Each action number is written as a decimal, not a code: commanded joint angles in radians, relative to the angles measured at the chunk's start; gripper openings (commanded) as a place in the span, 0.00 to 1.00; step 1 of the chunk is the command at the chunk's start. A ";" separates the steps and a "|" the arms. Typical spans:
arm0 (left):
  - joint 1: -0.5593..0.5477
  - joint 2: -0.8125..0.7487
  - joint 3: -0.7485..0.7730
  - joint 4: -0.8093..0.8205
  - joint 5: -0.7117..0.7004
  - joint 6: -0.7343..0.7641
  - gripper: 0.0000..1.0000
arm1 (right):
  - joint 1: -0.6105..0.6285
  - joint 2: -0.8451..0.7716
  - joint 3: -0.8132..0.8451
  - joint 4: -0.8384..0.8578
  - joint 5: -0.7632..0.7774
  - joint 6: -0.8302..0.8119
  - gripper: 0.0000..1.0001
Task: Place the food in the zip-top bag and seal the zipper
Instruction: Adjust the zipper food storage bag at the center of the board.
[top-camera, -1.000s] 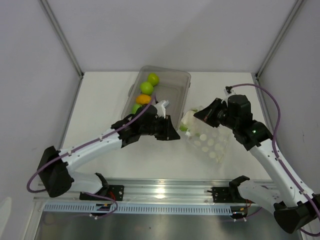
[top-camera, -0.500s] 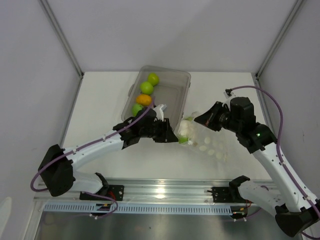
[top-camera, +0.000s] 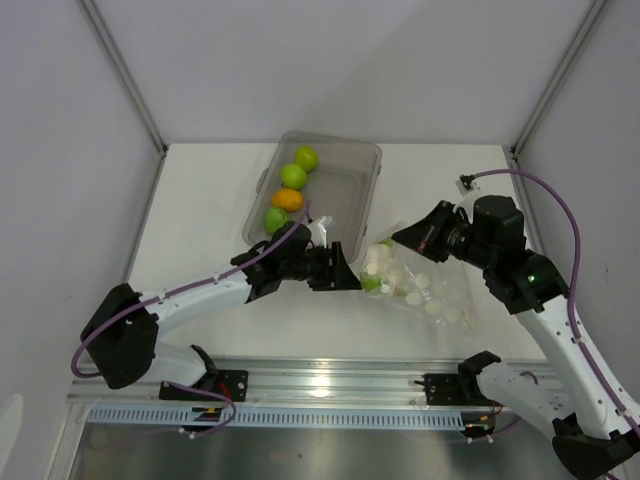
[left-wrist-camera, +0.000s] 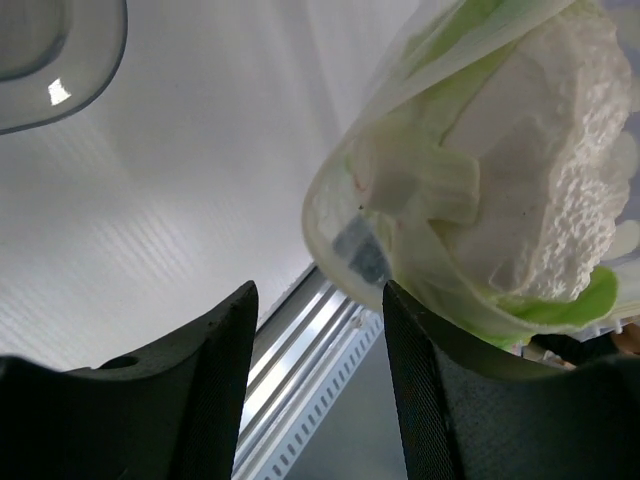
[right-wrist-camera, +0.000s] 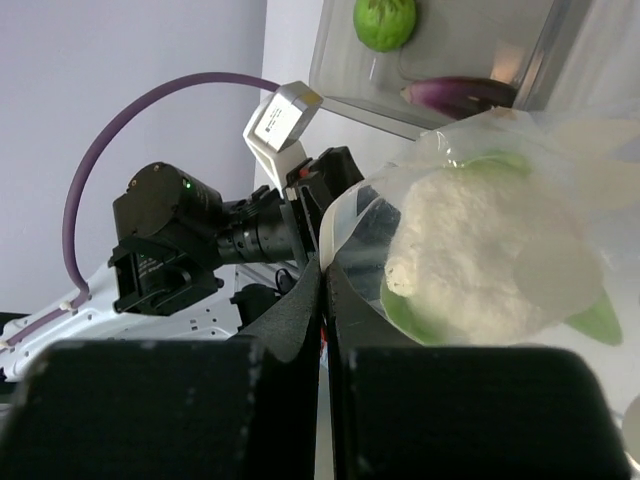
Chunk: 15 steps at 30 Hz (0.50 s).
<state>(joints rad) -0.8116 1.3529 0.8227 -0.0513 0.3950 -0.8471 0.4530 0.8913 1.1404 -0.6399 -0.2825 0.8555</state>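
On the white, grey-walled table (top-camera: 200, 200), the bag (top-camera: 440, 295) lies crosswise, mouth leftward, pinched by right gripper (top-camera: 398, 238); left gripper (top-camera: 350, 278) jaws apart.

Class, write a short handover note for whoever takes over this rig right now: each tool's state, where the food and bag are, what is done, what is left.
Left tool: open, empty, just in front of the bag's mouth.
Right tool: shut on the edge of the zip-top bag at its mouth.
Done: cauliflower is inside the bag.
In the grey tray: three green fruits, orange fruit, eggplant.
Left: seal the bag.
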 joint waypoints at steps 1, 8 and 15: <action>0.018 0.026 -0.016 0.129 0.059 -0.066 0.57 | -0.002 -0.014 0.050 0.014 -0.027 -0.004 0.00; 0.025 0.094 0.035 0.165 0.100 -0.098 0.56 | -0.004 -0.020 0.045 0.029 -0.040 0.011 0.00; 0.025 0.163 0.044 0.235 0.128 -0.148 0.53 | -0.004 -0.023 0.045 0.040 -0.044 0.020 0.00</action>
<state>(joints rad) -0.7933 1.4998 0.8345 0.1032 0.4862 -0.9543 0.4530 0.8906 1.1404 -0.6430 -0.3023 0.8642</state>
